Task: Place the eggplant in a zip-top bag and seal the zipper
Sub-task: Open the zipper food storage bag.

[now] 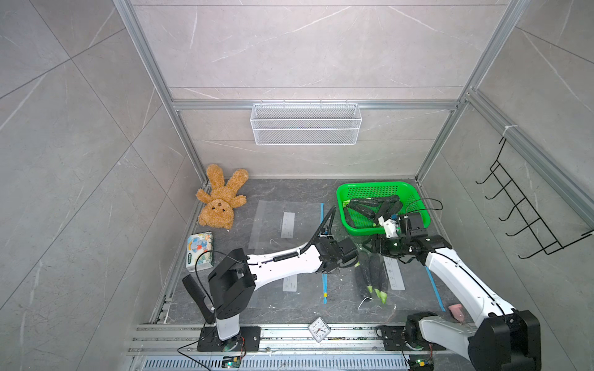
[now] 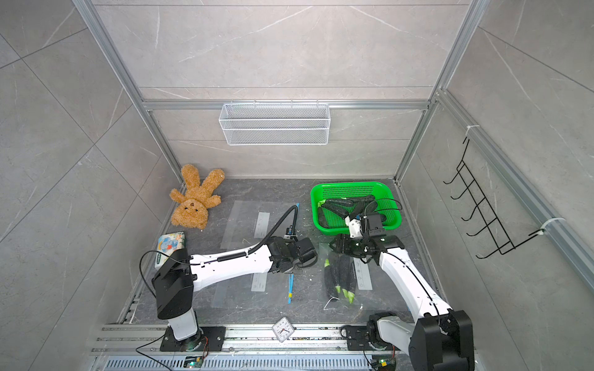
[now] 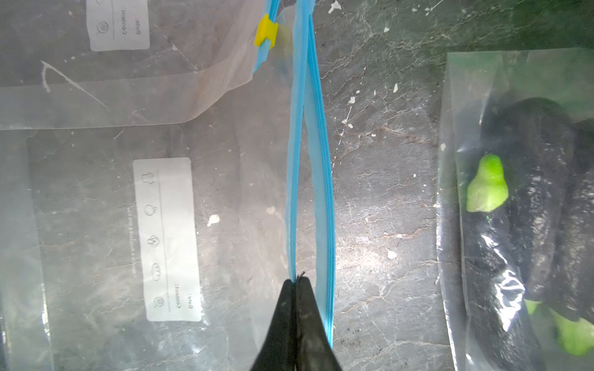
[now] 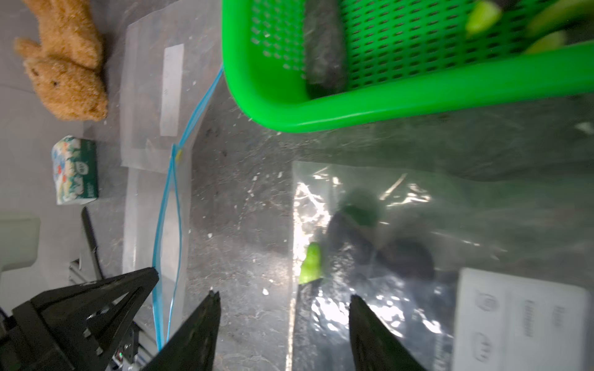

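Note:
An empty zip-top bag (image 3: 96, 225) lies flat at front centre, and the two blue zipper strips (image 3: 326, 192) of its mouth stand apart. My left gripper (image 3: 296, 281) is shut on the upper strip. To its right, another clear bag (image 1: 373, 276) holds a few dark eggplants (image 3: 540, 180) with green stems. My right gripper (image 4: 283, 297) hangs open over that bag's edge (image 2: 334, 245) with nothing between its fingers. Several more eggplants (image 1: 363, 207) lie in the green basket (image 1: 418, 221) at the back right.
A third empty bag (image 1: 283, 221) lies behind, with a yellow slider (image 3: 266, 30) on its blue strip. A brown plush bear (image 1: 221, 200) and a tissue pack (image 1: 200, 250) sit at the left. A small clock (image 1: 319, 329) stands on the front rail.

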Controlling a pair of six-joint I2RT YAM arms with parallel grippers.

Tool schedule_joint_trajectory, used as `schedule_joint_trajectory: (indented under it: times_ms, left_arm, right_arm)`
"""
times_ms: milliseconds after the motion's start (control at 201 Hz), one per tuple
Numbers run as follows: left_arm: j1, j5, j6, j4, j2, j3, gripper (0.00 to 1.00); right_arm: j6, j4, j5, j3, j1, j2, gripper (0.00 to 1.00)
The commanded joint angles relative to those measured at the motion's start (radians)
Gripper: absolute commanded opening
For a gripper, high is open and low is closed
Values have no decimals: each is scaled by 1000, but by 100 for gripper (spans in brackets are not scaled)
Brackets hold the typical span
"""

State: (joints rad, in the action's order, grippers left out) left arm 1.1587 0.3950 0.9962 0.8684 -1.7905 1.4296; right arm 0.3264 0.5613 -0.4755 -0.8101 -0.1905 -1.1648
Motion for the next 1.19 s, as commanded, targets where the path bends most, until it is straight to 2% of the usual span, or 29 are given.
schedule_joint_trajectory:
  times_ms: [0,229,548,622,712,926,1000,1070,1190]
  left_arm:
    - [5,39,-26,35,55,0,0]
    - [6,48,-50,39,74,25,0]
    - [5,66,-64,49,93,57,0]
    - [5,69,-64,49,104,57,0]
    - [5,73,-61,54,118,52,0]
    - [4,95,-47,52,141,22,0]
    - [4,105,-41,51,140,17,0]
    - [4,110,-38,51,139,15,12]
    - [2,120,-32,57,140,11,25]
  right_arm:
    - [97,-105,-80,42,-75,2,64]
    - [227,-269,-99,54,-231,-54,63]
    - [300,-387,-17,19,-416,-215,60]
    - [311,-408,4,11,-442,-246,53]
    - [313,-403,34,-4,-455,-265,34]
    - [300,-383,54,-44,-468,-251,0]
    - [297,-357,60,-66,-479,-233,0]
    - [296,-333,68,-83,-491,-218,0]
    - [299,-302,85,-99,-506,-193,0]
